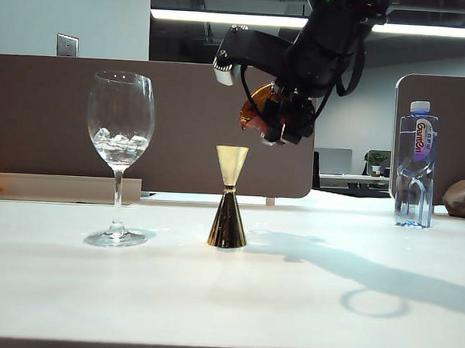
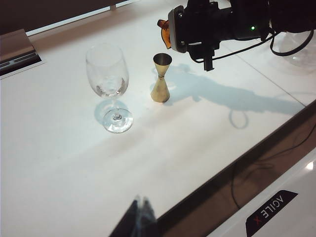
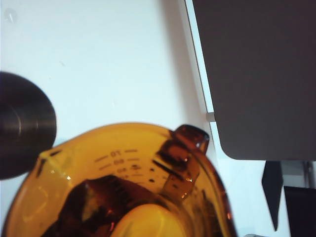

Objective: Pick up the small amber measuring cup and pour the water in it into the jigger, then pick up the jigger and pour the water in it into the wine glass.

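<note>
We read this as mid first pour: the right gripper (image 1: 286,118) holds the small amber measuring cup (image 1: 258,107) in the air, fingers clamped on the cup, tipped toward the jigger (image 1: 230,197) and sitting at about 1 o'clock from the jigger's mouth in the exterior view, apart from it, not touching. In the right wrist view the cup (image 3: 123,182) fills the lower left of the frame with graduation marks showing, and the dark round mouth of the jigger (image 3: 22,126) lies at 9 o'clock from its rim. No stream of water visible to us, and we cannot tell whether any water is left in the cup or already in the jigger. The jigger stands upright on the table (image 1: 226,298), untouched, with the wine glass (image 1: 119,145) at its 9 o'clock, well apart, upright; the bowl shows something clear that looks like ice or glints, not sure which. A plastic water bottle (image 1: 416,164) stands far off at 3 o'clock. The left gripper (image 2: 138,217) shows only as a dark blur at 6 o'clock in its wrist view, away from everything; its fingers are together. Left to do, in our judgement: finish the pour into the jigger, set the cup down, then lift the jigger and empty it into the glass.
</note>
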You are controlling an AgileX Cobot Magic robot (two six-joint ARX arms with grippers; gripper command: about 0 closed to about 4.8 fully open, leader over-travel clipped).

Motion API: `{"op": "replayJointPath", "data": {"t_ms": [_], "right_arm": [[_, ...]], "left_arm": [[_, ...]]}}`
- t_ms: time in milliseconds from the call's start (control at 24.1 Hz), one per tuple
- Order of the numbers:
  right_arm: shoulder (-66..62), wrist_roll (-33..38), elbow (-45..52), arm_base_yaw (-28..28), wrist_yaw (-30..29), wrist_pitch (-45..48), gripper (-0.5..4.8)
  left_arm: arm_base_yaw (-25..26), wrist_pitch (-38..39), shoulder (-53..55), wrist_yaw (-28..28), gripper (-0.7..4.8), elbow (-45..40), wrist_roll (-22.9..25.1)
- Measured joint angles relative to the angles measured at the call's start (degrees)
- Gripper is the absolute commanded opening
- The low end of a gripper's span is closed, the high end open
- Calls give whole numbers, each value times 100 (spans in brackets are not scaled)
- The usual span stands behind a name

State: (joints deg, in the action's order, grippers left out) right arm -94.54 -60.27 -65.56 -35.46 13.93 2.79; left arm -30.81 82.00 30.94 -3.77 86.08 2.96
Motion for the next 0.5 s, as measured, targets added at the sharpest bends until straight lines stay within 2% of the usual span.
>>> {"op": "replayJointPath", "data": {"t_ms": [498], "right_arm": [[-2, -918, 0, 0, 81, 251, 53]], "left_arm": [[0, 0, 0, 0, -2, 0, 0]]}}
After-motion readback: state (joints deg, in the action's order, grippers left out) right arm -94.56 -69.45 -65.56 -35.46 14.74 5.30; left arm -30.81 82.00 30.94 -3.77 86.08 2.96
